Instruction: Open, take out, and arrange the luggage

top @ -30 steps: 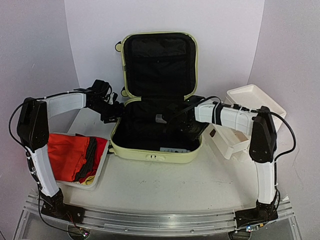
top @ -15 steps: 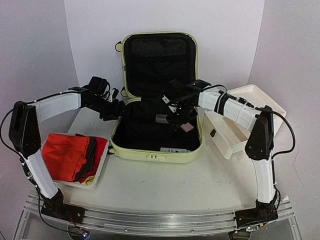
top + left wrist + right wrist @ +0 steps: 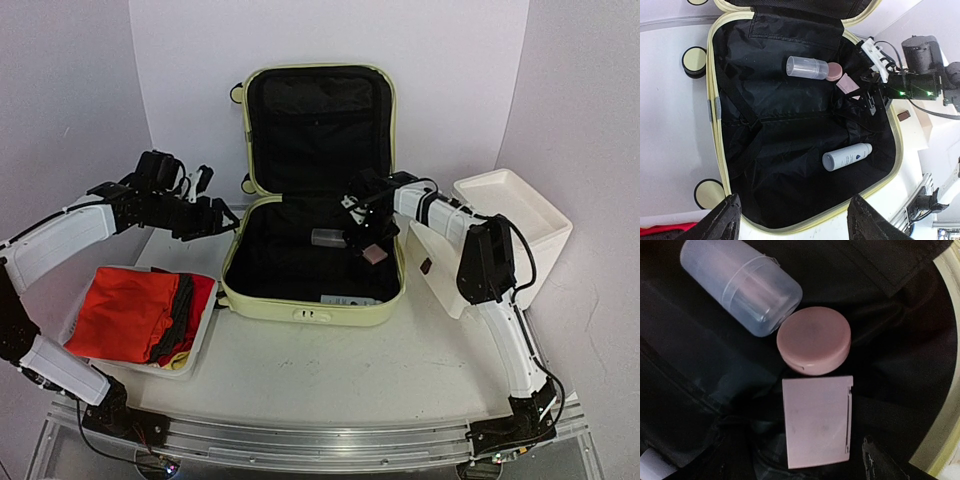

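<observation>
The pale yellow-green suitcase [image 3: 310,312] lies open, its lid upright at the back, the black lining showing. Inside lie a clear tube [image 3: 742,292], a round pink compact [image 3: 814,340], a flat pink rectangular case [image 3: 817,420] and a white bottle [image 3: 847,156]. My right gripper [image 3: 360,228] hovers open inside the suitcase just over the pink case; one finger [image 3: 880,462] shows beside it. My left gripper [image 3: 203,213] is open and empty, held left of the suitcase's rim; its fingers [image 3: 725,220] frame the near rim in the left wrist view.
A white tray [image 3: 205,335] holding red and orange clothes sits front left. A white open box [image 3: 510,200] and a lower white tray [image 3: 450,280] stand to the right of the suitcase. Suitcase wheels [image 3: 694,59] stick out on its left side.
My right gripper came down and moved left from above the right side of the suitcase, over the pink items. My left arm swung left, away from the suitcase rim.
</observation>
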